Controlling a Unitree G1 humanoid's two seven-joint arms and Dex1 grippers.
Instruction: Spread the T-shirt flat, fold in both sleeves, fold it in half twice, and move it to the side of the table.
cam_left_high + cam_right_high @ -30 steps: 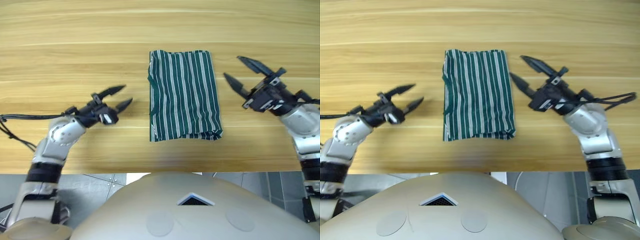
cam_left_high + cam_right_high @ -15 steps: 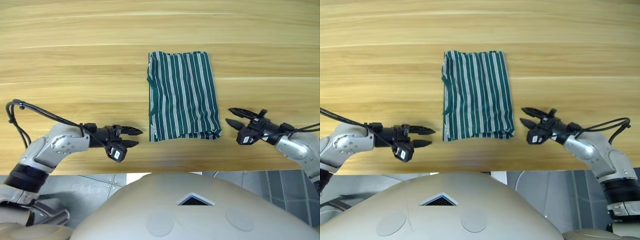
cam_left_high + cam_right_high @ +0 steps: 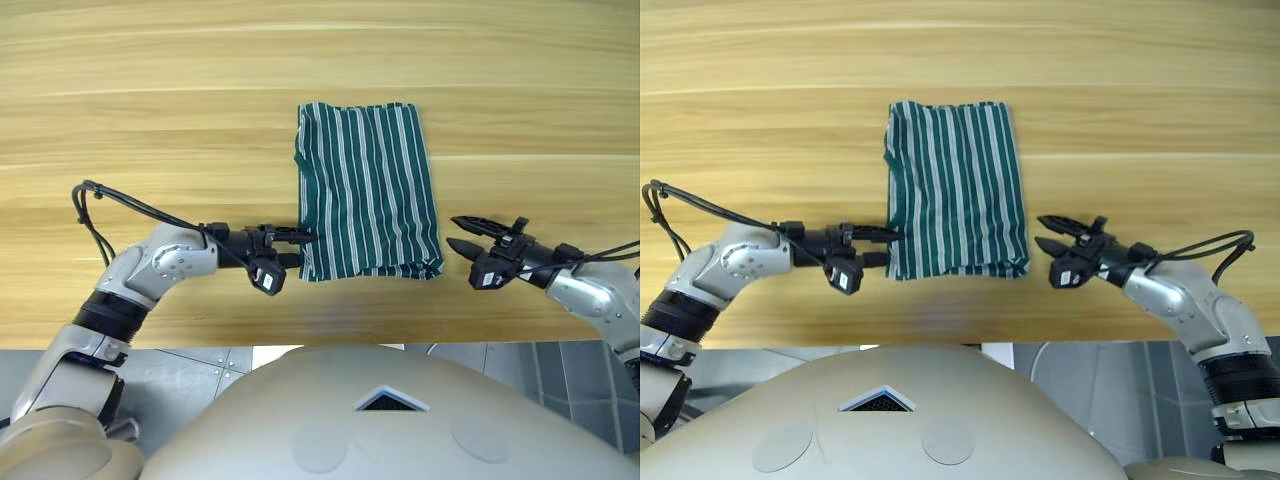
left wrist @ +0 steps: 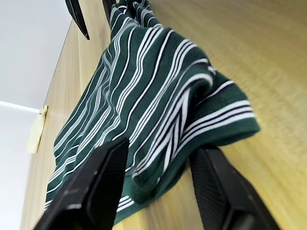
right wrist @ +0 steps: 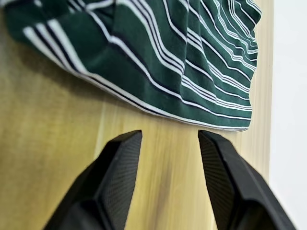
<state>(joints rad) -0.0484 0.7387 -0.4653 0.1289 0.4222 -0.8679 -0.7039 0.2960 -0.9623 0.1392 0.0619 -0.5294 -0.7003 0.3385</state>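
– So, what's the count on the table?

– One folded dark green T-shirt with thin white stripes [image 3: 368, 190], one light wooden table [image 3: 150, 120] under it, and two black two-fingered end effectors: the left end effector [image 3: 305, 248] and the right end effector [image 3: 453, 231]. A black cable [image 3: 130, 207] loops by the left arm and a second cable [image 3: 1200, 246] by the right.

– Any writing?

– Each end effector has a small white tag on its body, one tag [image 3: 268, 283] on the left and one tag [image 3: 479, 282] on the right. The print is too small to read. The shirt's upper face is plain stripes.

– Where does the shirt lie?

– It sits about midway between the table's left and right edges, as a tall rectangle. Its stripes run from near edge to far edge, and a strip of bare wood separates its short hem from the near edge.

– And the end effectors?

– The left one sits at the shirt's near-left corner, its fingers [image 4: 91, 191] spread, with the bunched corner fold between them. Whether they press the cloth I cannot tell. The right one is just beside the near-right corner, its fingers [image 5: 117, 177] also spread. Bare wood shows between them, and they are not touching the cloth.

– Room to move?

– Bare wood lies along both long sides out toward the left and right edges, and a wide band runs beyond the shirt toward the far edge. The near edge is the tightest margin, and both forearms cross it.
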